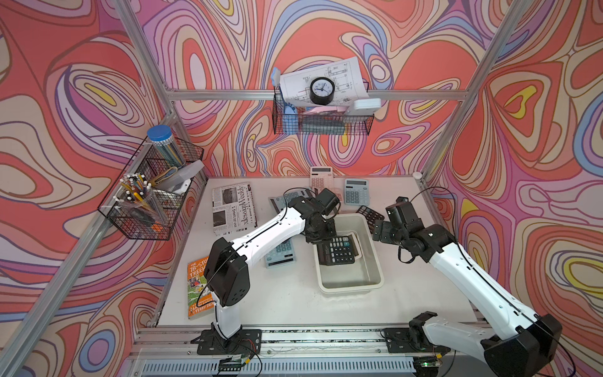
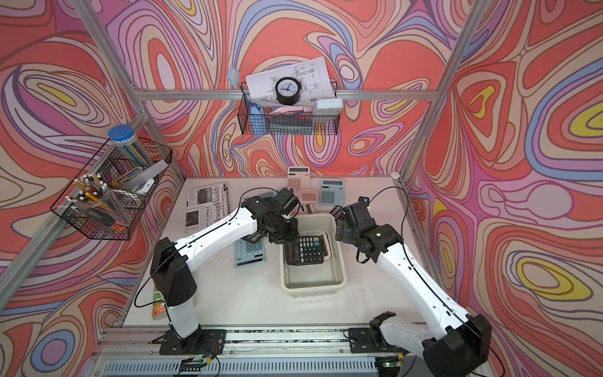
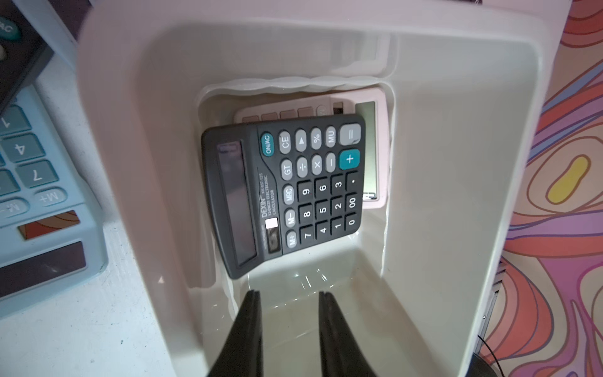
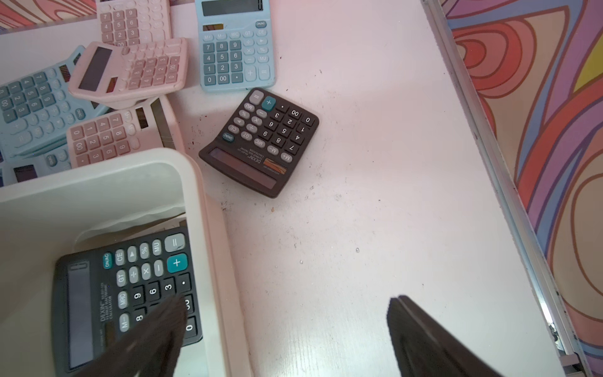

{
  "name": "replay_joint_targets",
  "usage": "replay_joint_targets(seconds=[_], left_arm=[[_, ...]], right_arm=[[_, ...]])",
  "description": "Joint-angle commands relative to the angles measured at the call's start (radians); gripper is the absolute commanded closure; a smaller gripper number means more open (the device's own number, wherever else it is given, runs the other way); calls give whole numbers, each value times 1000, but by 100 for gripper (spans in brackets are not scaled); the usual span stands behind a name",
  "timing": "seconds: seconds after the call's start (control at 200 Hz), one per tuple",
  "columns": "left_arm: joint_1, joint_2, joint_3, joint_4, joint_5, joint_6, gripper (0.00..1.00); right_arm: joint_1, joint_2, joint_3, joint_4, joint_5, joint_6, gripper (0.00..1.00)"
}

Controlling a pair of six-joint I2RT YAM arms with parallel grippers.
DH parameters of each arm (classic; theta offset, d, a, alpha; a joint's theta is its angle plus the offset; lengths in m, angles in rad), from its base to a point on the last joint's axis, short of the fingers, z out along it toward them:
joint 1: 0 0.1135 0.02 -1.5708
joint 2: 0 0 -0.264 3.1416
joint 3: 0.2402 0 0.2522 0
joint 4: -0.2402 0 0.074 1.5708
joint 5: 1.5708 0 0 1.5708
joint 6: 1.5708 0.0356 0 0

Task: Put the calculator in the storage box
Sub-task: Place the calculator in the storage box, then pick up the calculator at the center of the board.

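Swirl-patterned walls [image 1: 81, 98] enclose a white table [image 1: 293, 300]. From my console I count two arms, two wire baskets, one box and, at fewest, nine calculators.

The left arm [image 1: 270, 228] reaches from its base to the box's far end, wrist bent downward. The right arm [image 1: 473, 271] stretches forward, wrist tilted down beside the box's right rim. One basket [image 1: 150, 202] hangs on the left wall, the other basket [image 1: 323, 125] on the back rail.

The box [image 1: 349, 287] lies mid-table. The calculator [image 1: 337, 250], black, lies face up inside its far half, on top of a pink calculator [image 3: 381, 147].

Outside I see a loose black calculator [image 4: 261, 143], a blue calculator [image 4: 235, 45] just beyond it, and a heap [image 4: 130, 71] of three pink and at least two blue.

The left gripper [image 3: 290, 293] hangs over the box floor, jaws narrowly apart, holding nothing. The right gripper [image 4: 288, 300] is spread wide and empty.
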Motion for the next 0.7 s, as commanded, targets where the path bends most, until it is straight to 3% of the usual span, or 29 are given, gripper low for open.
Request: replay_joint_targets(seconds=[0.0,0.08,0.23,0.481,0.696], left_arm=[[3,13,39,-45,-29,29,74],[3,0,55,-53,-44,39,73],[3,-79,17,-34,-86,58,60],[3,-296,-201,47,-164,54,31],[33,-470,-395,44,-221,39,17]], right_arm=[[-5,-12,5,9,-51,-24,2],[-4,-20,3,13,-85,-45,2],[-4,-56,-10,32,-176,-91,2],[-4,-102,-8,56,-297,-138,2],[-4,-120,12,59,-396,-141,2]])
